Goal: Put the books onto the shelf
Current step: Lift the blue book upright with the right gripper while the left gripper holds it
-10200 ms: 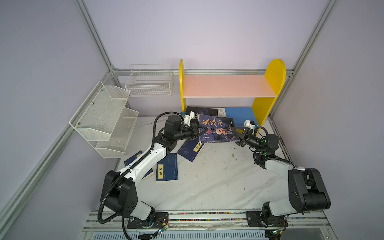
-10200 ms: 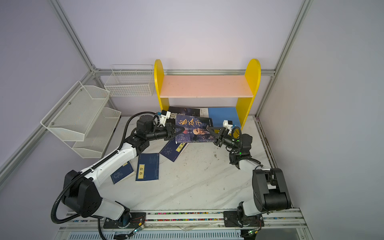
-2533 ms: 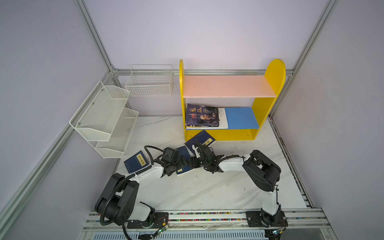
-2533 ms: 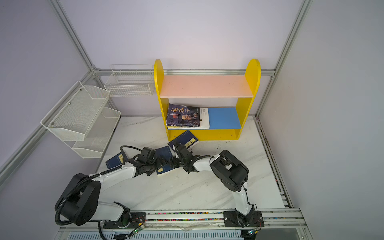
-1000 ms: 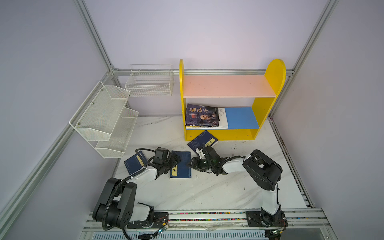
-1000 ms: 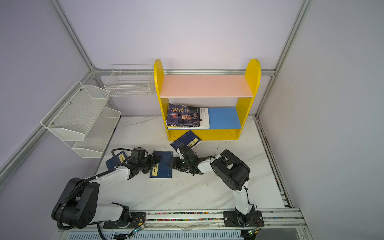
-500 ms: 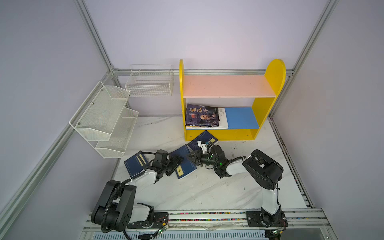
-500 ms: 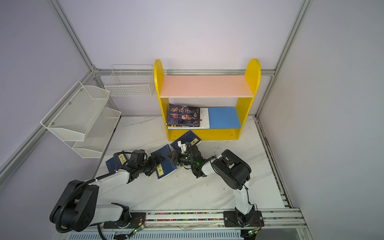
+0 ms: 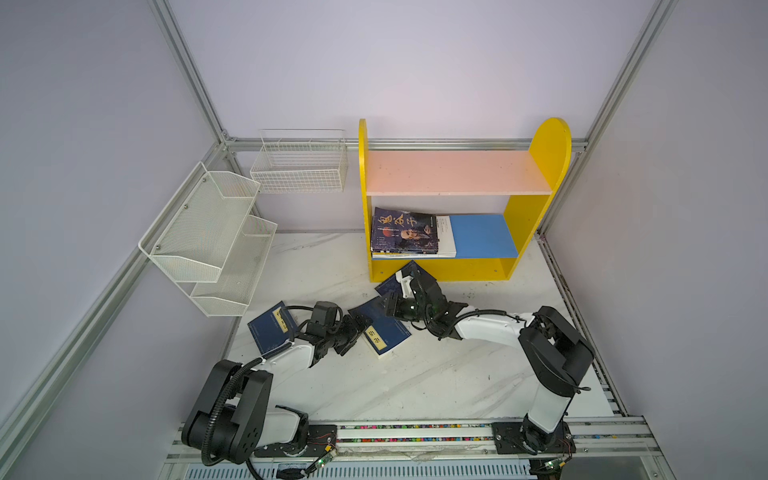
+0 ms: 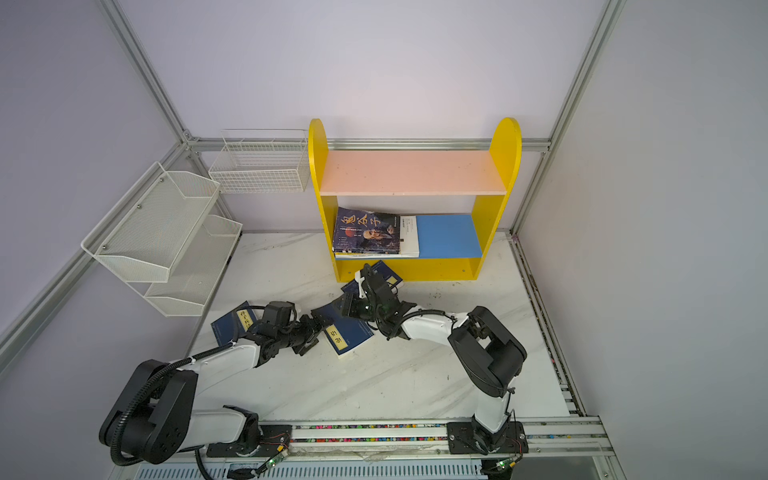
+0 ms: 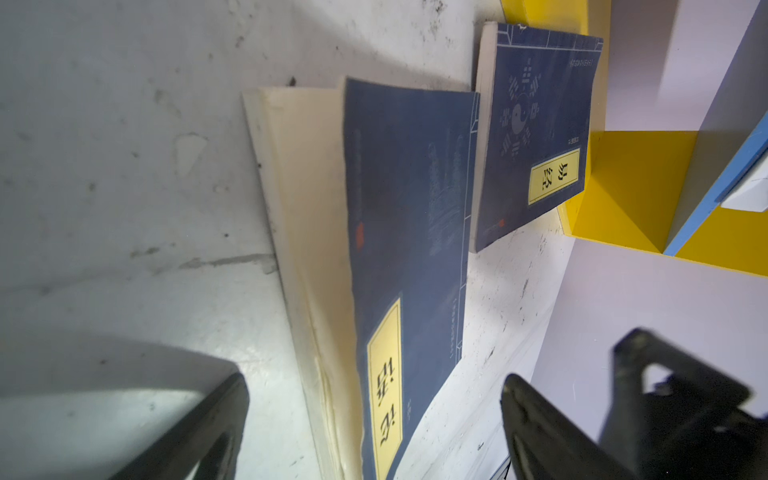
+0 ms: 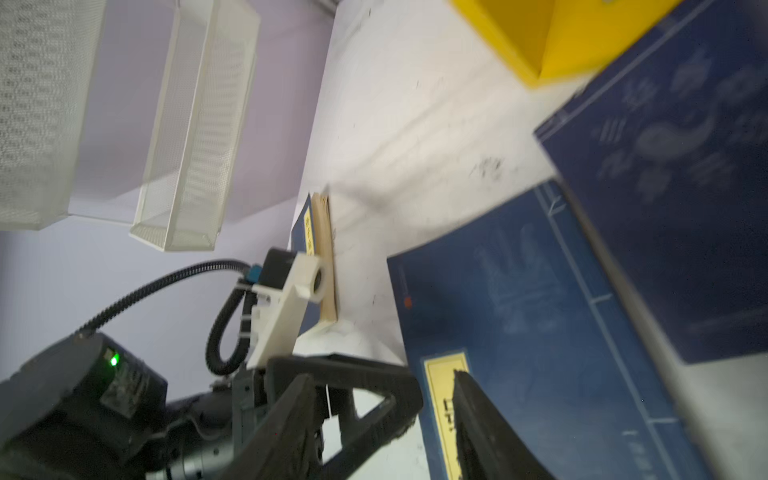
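Observation:
A navy book (image 9: pixel 384 332) with a yellow label lies askew in mid-table. My left gripper (image 9: pixel 358 328) is open at its left end, and in the left wrist view the book (image 11: pixel 399 257) lies between the spread fingers (image 11: pixel 208 428). My right gripper (image 9: pixel 390 308) stands open at the book's far edge, clear of the yellow label. A second navy book (image 9: pixel 272 328) lies to the left. A third navy book (image 9: pixel 409 274) rests by the shelf's foot, partly under the right arm. The yellow shelf (image 9: pixel 540 178) holds a dark illustrated book (image 9: pixel 405 230) stacked on a white one on its blue lower board (image 9: pixel 482 235).
A white mesh tiered rack (image 9: pixel 208 237) hangs on the left wall and a white wire basket (image 9: pixel 299 166) on the back wall. The shelf's pink upper board (image 9: pixel 453 170) is bare. The arms' base rail (image 9: pixel 415 432) runs along the table's front edge.
The middle navy book has turned from square to askew. My right gripper shifted onto its far edge and its jaws narrowed, then widened again. The left gripper is now open at the book's left end.

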Robot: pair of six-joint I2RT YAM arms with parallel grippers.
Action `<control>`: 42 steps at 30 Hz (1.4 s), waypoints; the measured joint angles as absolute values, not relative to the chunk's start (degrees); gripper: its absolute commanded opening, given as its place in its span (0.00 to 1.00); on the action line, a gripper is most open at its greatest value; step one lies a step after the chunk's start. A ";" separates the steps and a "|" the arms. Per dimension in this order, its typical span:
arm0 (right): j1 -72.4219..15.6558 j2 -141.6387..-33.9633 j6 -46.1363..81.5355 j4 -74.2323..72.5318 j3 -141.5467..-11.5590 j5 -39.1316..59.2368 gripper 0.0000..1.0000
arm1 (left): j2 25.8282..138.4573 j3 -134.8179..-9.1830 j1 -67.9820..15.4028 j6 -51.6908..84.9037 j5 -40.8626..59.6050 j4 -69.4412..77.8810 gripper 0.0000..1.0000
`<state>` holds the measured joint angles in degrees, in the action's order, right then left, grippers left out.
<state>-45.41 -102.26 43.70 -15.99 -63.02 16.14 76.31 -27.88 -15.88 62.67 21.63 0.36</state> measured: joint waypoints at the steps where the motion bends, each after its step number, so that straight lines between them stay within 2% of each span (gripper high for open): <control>1: -44.69 -102.39 41.41 -13.91 -64.47 14.35 0.60 | 76.27 -27.97 -15.90 62.76 21.50 0.03 0.93; 3: -43.79 -103.48 38.61 -10.92 -65.47 12.47 0.63 | 76.23 -28.29 -15.94 62.98 21.17 -0.86 0.92; 9: -43.22 -110.67 33.80 -4.14 -63.59 8.71 0.64 | 76.64 -30.11 -17.17 63.51 19.05 -4.21 0.91; 14: -44.21 -111.00 31.79 -4.14 -64.12 9.21 0.66 | 77.03 -30.87 -18.00 64.53 17.67 -5.30 0.91; 22: -48.53 -115.50 29.74 -5.72 -69.01 17.69 0.61 | 80.31 -33.21 -18.87 66.76 17.58 -5.02 0.87; 28: -47.68 -114.89 34.74 -9.26 -66.67 26.22 0.57 | 81.14 -32.21 -18.68 69.76 17.67 0.03 0.87; 32: -45.54 -114.15 43.42 -18.35 -61.32 32.40 0.53 | 81.06 -29.82 -18.65 71.37 18.52 5.17 0.82; 37: -43.46 -114.15 53.54 -29.82 -56.29 36.93 0.48 | 82.26 -26.96 -18.63 73.91 19.79 11.99 0.64; 42: -42.96 -113.95 57.52 -34.33 -53.06 37.45 0.41 | 82.48 -25.47 -18.65 74.91 20.36 14.59 0.55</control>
<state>-42.96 -113.95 57.52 -34.33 -53.06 37.45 82.48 -25.47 -18.65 74.91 20.36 14.59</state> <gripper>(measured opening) 0.421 0.578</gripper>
